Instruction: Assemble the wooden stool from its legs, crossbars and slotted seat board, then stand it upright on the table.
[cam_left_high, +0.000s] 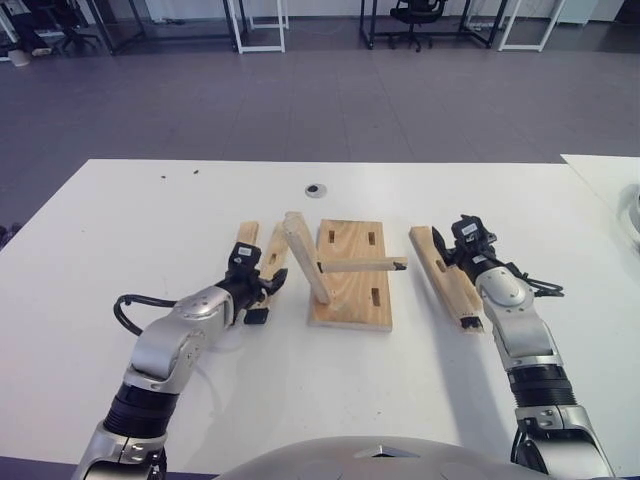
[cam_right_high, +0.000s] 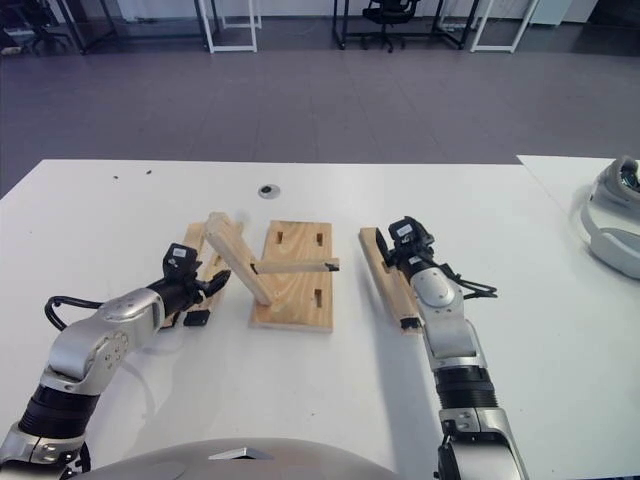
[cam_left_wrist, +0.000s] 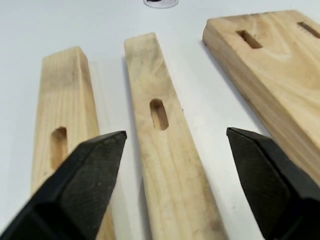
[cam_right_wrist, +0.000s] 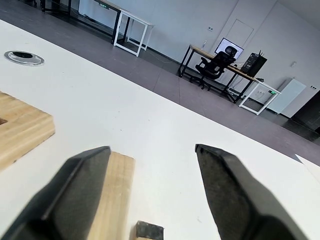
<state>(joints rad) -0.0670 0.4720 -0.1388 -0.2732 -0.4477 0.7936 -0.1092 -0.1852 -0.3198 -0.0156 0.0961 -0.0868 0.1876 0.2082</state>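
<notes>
**Both tools spread over stool legs, seat board flat between them**

My left tool is spread wide and low over the bench. Its fingers sit either side of a slotted leg that lies flat. A second leg lies just beside that one, partly hidden by one finger.

Just past this tool's inner finger is the seat board, flat with its slots facing up. A third leg stands in a slot of the board, on the side nearest this tool. A crossbar joined to it reaches across the board.

On the board's other side, my right tool is also spread. It is over the far end of a fourth leg, which lies flat close against one finger.

Beyond both tools I see a round hole in the bench.
</notes>
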